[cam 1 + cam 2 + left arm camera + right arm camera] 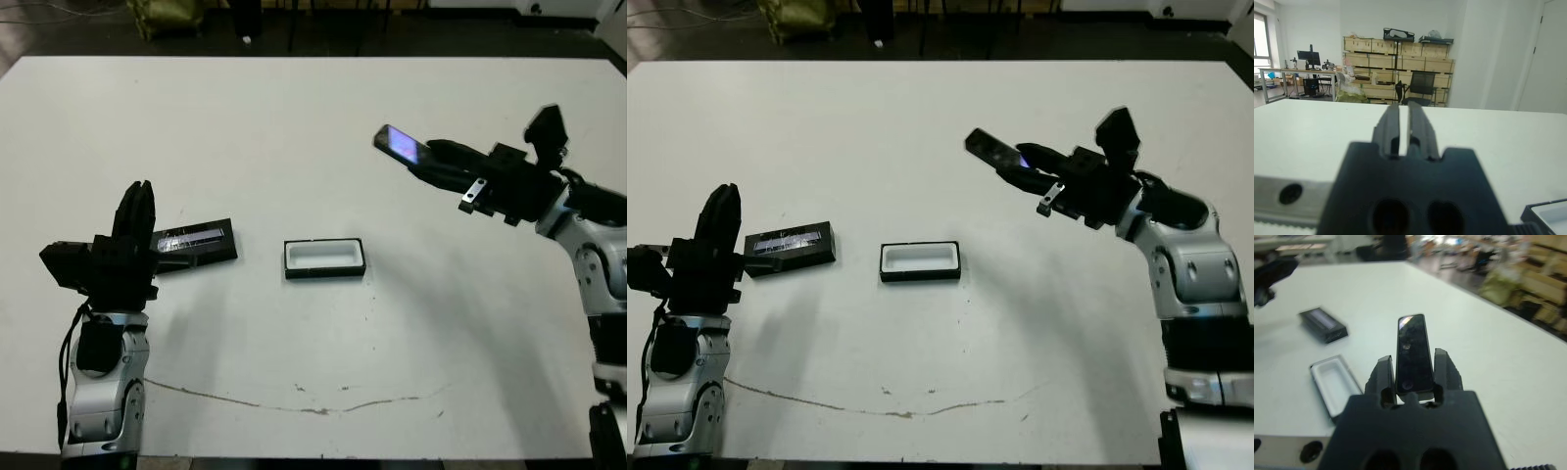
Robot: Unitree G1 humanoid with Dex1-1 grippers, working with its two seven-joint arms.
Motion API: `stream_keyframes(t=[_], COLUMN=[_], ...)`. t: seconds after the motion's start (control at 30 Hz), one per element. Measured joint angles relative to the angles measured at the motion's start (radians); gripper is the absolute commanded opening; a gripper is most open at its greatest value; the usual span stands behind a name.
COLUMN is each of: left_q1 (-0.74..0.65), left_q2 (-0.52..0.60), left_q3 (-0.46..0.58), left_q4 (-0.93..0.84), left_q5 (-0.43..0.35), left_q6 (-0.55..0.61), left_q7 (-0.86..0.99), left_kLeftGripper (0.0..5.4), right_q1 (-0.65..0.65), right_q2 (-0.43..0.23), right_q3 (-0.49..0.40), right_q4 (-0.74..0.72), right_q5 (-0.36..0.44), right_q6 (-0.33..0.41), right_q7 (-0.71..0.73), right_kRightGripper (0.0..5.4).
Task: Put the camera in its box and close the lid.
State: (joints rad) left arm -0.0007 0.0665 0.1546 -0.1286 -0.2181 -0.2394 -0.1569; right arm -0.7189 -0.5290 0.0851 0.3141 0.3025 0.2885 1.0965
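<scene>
Camera (399, 144) aloft, clamped by its near end between the two fingers of the right gripper (1413, 373), bluish screen face up, free end jutting toward 10 o'clock and well above the table (313, 108). Box (324, 258) sits open near table centre, white lining bare, off at roughly 7 o'clock from the camera and well apart from it. Lid (196, 241) lies flat at 9 o'clock from the box, shiny strip up, just beside the left gripper (1404, 128), whose fingers stand nearly together with a thin slit between, holding nothing. Step in hand, by my reading: carry the camera over the box. To do it well, swing the bar until its long side runs parallel with the tray's long side, level it, come down low, then let go. Hard to make out: how deep the tray is; whether the left fingers touch the lid's end; the right wrist view is blurred beyond the table.
</scene>
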Motion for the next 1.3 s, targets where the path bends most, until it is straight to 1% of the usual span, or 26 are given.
stream_keyframes(t=[0.07,0.17,0.23,0.27,0.47,0.53,0.63,0.73,0.9,1.03,1.2,1.3], left_q1=[0.001,0.002,0.002,0.002,0.004,0.004,0.006,0.006,0.007,0.008,0.012,0.012], left_q2=[0.0,0.0,0.0,0.0,0.0,0.0,0.0,0.0,0.0,0.0,-0.001,-0.001], left_q3=[0.0,0.001,0.001,0.0,0.001,0.001,0.0,-0.002,-0.004,-0.004,-0.007,-0.011], left_q4=[0.0,-0.001,-0.001,-0.001,-0.003,-0.009,-0.017,-0.019,-0.02,-0.02,-0.025,-0.027], left_q5=[0.0,0.004,0.004,0.004,0.005,0.006,0.007,0.01,0.013,0.014,0.017,0.018], left_q6=[0.0,0.0,0.0,0.001,0.011,0.02,0.036,0.038,0.041,0.041,0.045,0.045], left_q7=[0.0,0.004,0.004,0.004,0.007,0.008,0.015,0.017,0.017,0.017,0.018,0.018], left_kLeftGripper=[0.0,0.0,0.0,0.0,0.0,0.0,0.0,0.0,0.0,0.0,0.0,0.0], right_q1=[-0.062,-0.15,-0.199,-0.214,-0.227,-0.227,-0.227,-0.227,-0.227,-0.227,-0.227,-0.227], right_q2=[-0.002,0.001,0.012,0.022,0.099,0.111,0.118,0.128,0.162,0.181,0.184,0.184], right_q3=[0.041,0.112,0.158,0.172,0.201,0.211,0.221,0.222,0.219,0.214,0.219,0.231], right_q4=[0.07,0.175,0.215,0.221,0.256,0.252,0.222,0.211,0.232,0.266,0.296,0.3], right_q5=[-0.034,-0.119,-0.17,-0.183,-0.184,-0.184,-0.184,-0.181,-0.141,-0.121,-0.124,-0.144], right_q6=[-0.013,-0.1,-0.119,-0.12,-0.119,-0.101,-0.071,-0.07,-0.039,-0.036,-0.036,-0.037], right_q7=[0.057,0.121,0.149,0.159,0.235,0.255,0.27,0.294,0.366,0.402,0.426,0.428], right_kRightGripper=[0.34,0.33,0.33,0.33,0.33,0.33,0.33,0.33,0.33,0.33,0.33,0.33])
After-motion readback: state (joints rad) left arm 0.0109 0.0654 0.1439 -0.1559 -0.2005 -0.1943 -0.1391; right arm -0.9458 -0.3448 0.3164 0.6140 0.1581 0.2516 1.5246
